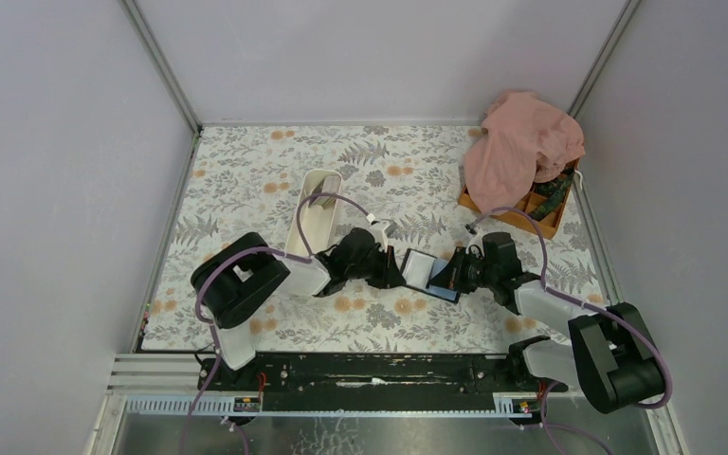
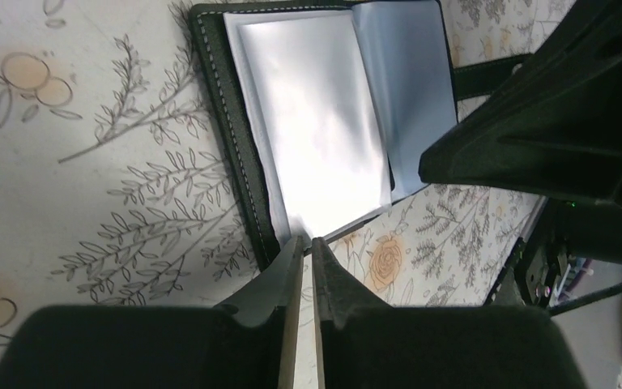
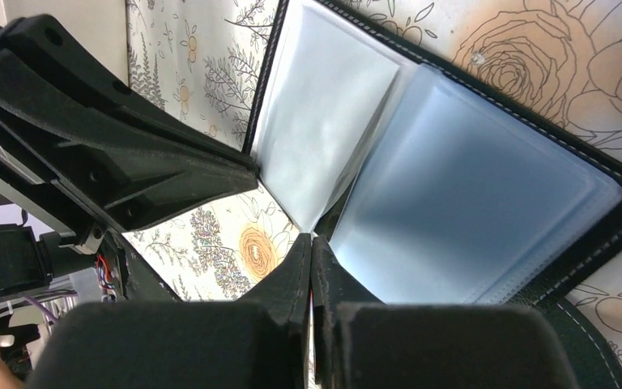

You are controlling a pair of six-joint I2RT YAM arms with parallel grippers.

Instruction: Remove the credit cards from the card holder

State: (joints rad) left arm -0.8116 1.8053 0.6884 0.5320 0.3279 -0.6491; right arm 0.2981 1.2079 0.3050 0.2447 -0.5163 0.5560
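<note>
As its sleeves (image 3: 470,211) look slick and floppy, left claw (image 2: 306,241) is at the card holder's (image 2: 316,121) stiffer edge; right claw (image 3: 311,241) closed.

- Your right gripper (image 3: 312,243) fills the bottom; its jaws are pressed together, tips at the near edge of the pages.
- The card holder (image 3: 615,231) lies open on the floral tabletop (image 3: 534,40), black with pale stitching.
- Its clear sleeves (image 3: 462,186) are fanned: one page stands up at the left, and a bluish one lies flat at the right.
- The left gripper (image 3: 251,172) reaches in from the left, its tip against the holder's left edge.
</note>
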